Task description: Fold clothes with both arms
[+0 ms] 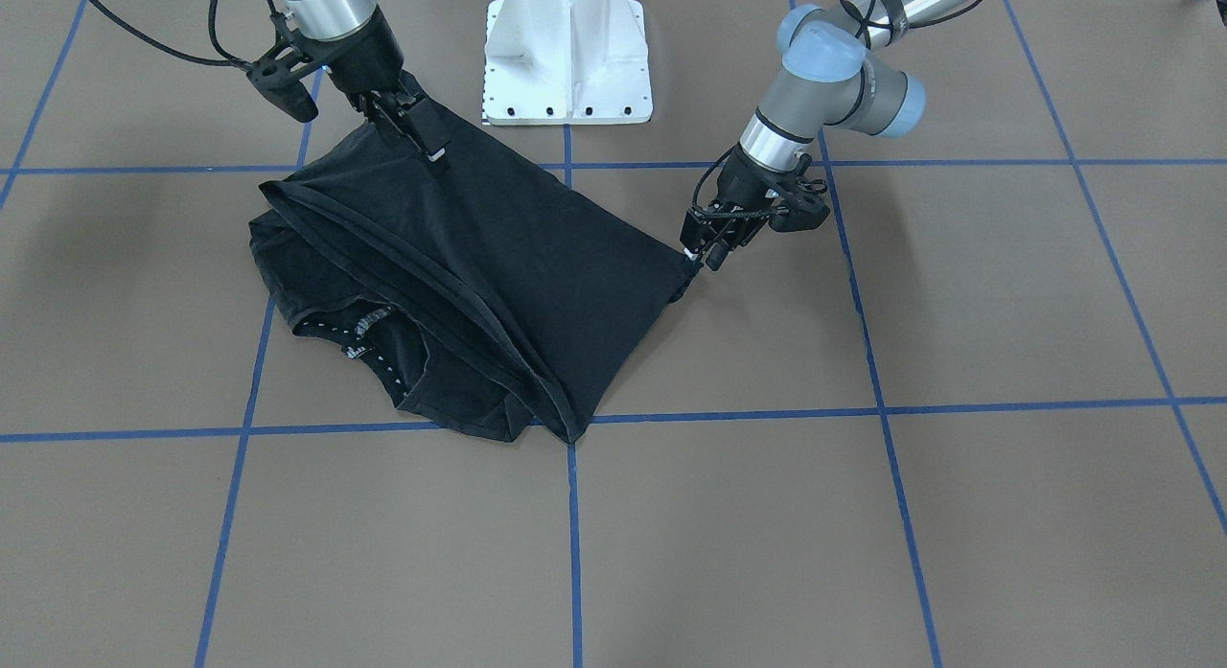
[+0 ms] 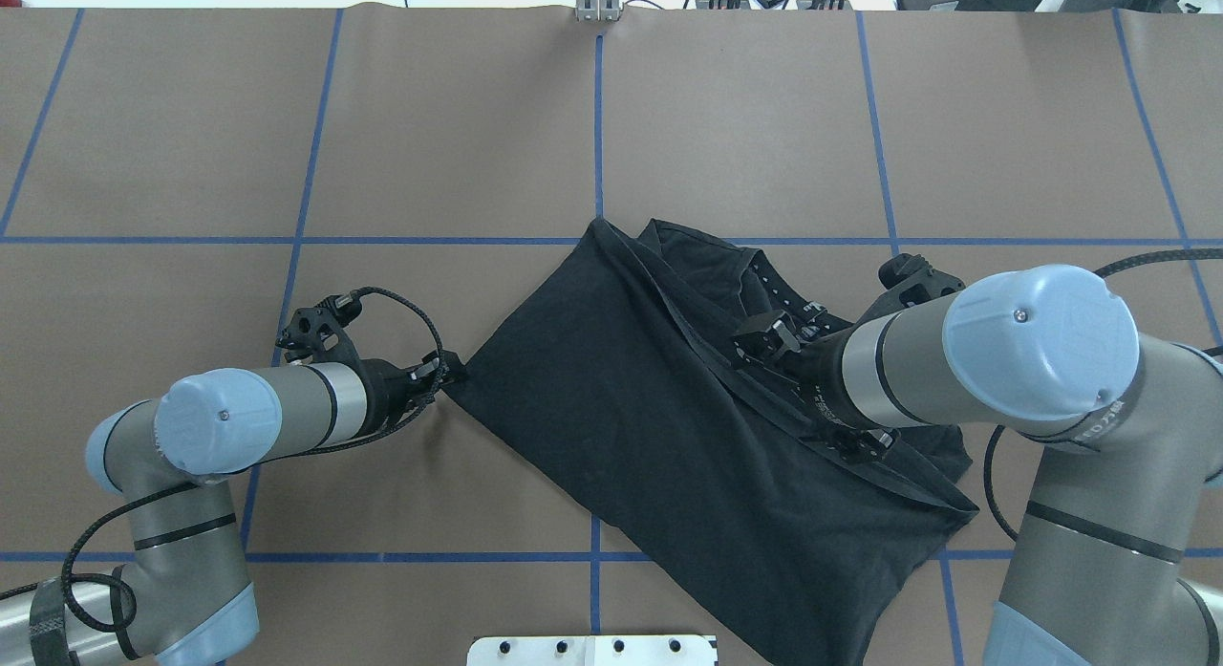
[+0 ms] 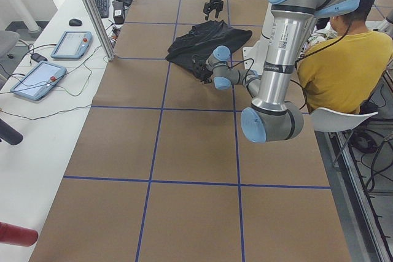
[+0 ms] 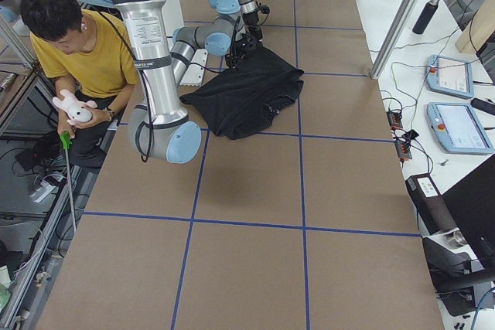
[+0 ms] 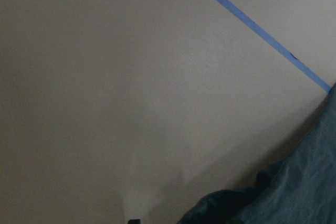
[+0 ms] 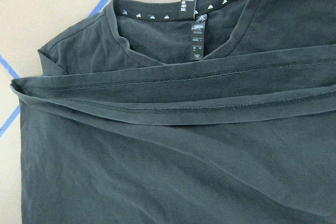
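On the brown counter (image 1: 959,313), near the robot's base, the black T-shirt (image 1: 498,237) lies half folded, soft, light and limp, so hem corners seem the best hold, where the left end effector (image 1: 703,253) is closing on it while the right end effector (image 1: 428,141) hangs open above it.

A robotics lab: robot arms (image 2: 955,360) over a tape-gridded table (image 2: 764,121), teach pendants (image 4: 462,127) beside.
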Controlling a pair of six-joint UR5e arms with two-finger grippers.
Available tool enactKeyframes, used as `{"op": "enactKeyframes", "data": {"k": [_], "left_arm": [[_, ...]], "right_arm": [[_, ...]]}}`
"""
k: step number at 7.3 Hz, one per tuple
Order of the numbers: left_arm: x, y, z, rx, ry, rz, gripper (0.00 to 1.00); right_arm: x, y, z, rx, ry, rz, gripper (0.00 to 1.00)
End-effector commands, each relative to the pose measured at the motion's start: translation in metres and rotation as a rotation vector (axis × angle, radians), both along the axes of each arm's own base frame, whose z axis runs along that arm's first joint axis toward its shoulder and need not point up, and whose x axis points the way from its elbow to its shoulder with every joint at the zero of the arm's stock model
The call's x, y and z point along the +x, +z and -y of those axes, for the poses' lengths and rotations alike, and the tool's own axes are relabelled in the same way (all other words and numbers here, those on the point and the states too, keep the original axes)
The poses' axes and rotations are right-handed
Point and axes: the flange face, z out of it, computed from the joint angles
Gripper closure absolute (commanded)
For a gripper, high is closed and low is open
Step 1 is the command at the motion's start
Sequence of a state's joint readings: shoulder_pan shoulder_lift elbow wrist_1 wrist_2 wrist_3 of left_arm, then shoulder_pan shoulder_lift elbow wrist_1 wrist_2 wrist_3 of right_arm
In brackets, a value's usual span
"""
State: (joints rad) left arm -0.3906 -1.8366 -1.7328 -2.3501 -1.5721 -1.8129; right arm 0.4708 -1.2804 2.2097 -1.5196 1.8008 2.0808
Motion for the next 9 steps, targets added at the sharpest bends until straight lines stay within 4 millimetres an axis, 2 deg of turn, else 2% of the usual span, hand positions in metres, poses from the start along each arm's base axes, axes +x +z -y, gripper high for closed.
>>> {"op": "enactKeyframes", "data": {"k": [1, 5, 6, 7, 8, 9], "left_arm": [[0.0, -0.006, -0.001, 0.003, 0.003, -0.01, 1.0], [-0.014, -0.029, -0.002, 0.018, 0.003, -0.003, 1.0], [-0.031, -0.026, 0.025, 0.096, -0.016, 0.041, 1.0], [-0.058, -0.022, 0.071, 0.194, -0.058, 0.108, 1.0], [-0.069, -0.008, 0.127, 0.23, -0.111, 0.175, 1.0], [-0.066, -0.015, 0.192, 0.265, -0.152, 0.238, 1.0]], "right_arm": [[0.001, 0.0, 0.001, -0.002, 0.004, -0.001, 0.0], [0.004, -0.001, 0.005, -0.001, 0.013, 0.002, 0.0], [0.005, -0.001, 0.005, -0.002, 0.012, 0.001, 0.0], [0.004, -0.001, 0.005, -0.002, 0.012, 0.002, 0.0], [0.006, -0.004, 0.004, -0.003, 0.006, 0.011, 0.0], [0.007, -0.006, 0.005, -0.001, 0.005, 0.019, 0.0]]}}
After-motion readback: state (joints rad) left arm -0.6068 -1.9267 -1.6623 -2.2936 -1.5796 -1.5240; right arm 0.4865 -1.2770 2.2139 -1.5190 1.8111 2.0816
